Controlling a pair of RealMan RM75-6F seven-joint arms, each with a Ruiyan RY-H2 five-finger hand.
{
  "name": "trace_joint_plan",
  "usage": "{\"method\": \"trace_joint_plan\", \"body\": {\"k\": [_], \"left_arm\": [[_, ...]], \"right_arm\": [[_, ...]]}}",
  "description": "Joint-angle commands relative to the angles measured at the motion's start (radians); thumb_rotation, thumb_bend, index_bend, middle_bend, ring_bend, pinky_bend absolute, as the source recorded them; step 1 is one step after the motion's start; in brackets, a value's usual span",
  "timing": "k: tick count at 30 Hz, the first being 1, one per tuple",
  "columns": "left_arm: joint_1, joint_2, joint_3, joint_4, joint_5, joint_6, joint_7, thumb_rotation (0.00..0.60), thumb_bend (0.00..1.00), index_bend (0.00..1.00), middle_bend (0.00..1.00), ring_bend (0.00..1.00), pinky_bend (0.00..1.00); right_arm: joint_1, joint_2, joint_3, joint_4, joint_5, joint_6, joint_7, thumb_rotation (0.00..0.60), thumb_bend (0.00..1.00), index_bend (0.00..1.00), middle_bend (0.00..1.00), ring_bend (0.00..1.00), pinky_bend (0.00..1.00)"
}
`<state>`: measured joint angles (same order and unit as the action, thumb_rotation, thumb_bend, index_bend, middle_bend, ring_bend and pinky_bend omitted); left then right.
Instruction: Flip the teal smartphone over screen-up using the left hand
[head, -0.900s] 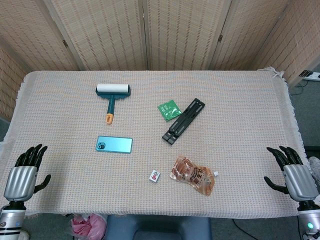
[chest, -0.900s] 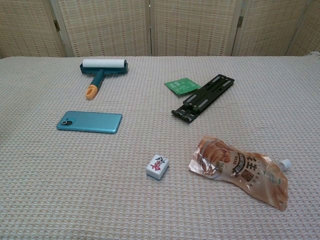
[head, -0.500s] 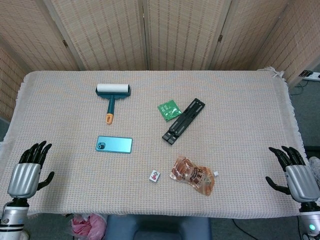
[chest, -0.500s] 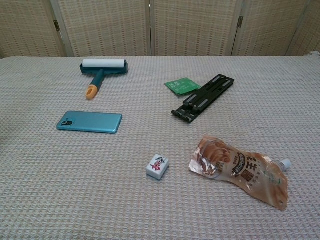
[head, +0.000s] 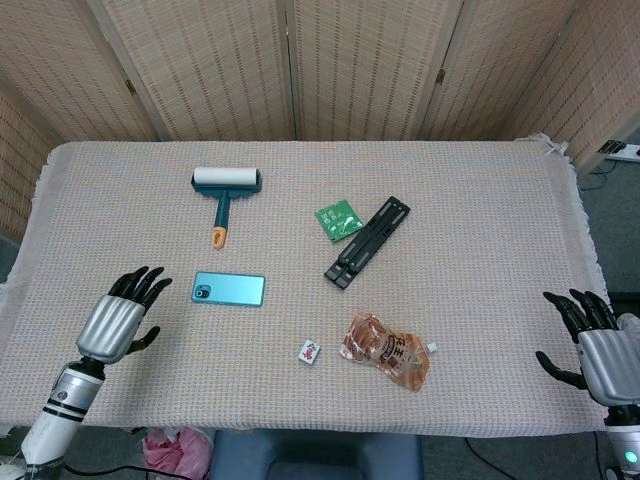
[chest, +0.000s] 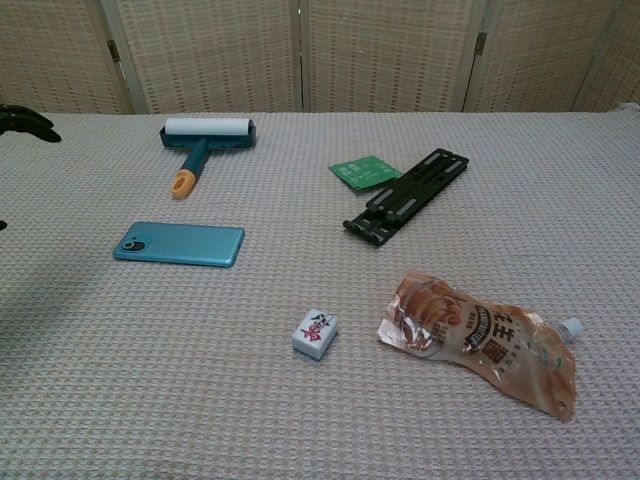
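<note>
The teal smartphone lies flat on the table with its back and camera up, camera end to the left. My left hand hovers open over the table just left of the phone, fingers spread toward it and apart from it; only its dark fingertips show at the chest view's left edge. My right hand hangs open off the table's right front corner, holding nothing.
A lint roller lies behind the phone. A green packet and a black folding stand sit mid-table. A white mahjong tile and a brown snack pouch lie near the front edge. A woven cloth covers the table.
My left hand has moved from the table's left front corner in over the table, toward the phone. The right hand has barely moved. The phone has not moved.
</note>
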<state>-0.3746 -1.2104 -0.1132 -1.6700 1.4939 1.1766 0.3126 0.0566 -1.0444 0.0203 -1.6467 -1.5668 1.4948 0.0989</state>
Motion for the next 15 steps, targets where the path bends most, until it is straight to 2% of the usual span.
{"method": "trace_joint_plan", "body": {"k": [1,5,15], "left_arm": [[-0.084,-0.051,-0.017,0.038,-0.075,-0.126,0.028,0.6,0.32,0.17,0.12,0.09,0.18],[-0.139,-0.099,-0.026,0.062,-0.156,-0.205,0.108,0.6,0.32,0.17,0.12,0.09,0.18],[-0.243,-0.202,-0.045,0.128,-0.349,-0.303,0.244,0.6,0.32,0.17,0.12,0.09,0.18]], "right_arm": [[-0.001,-0.001,-0.002,0.004,-0.001,-0.001,0.005,0.6,0.18,0.14,0.2,0.08,0.08],[0.0,-0.003,-0.002,0.009,-0.003,-0.002,0.012,0.6,0.17,0.14,0.2,0.08,0.08],[0.011,-0.003,0.001,0.013,-0.001,-0.02,0.016,0.6,0.17,0.14,0.2,0.08,0.08]]}}
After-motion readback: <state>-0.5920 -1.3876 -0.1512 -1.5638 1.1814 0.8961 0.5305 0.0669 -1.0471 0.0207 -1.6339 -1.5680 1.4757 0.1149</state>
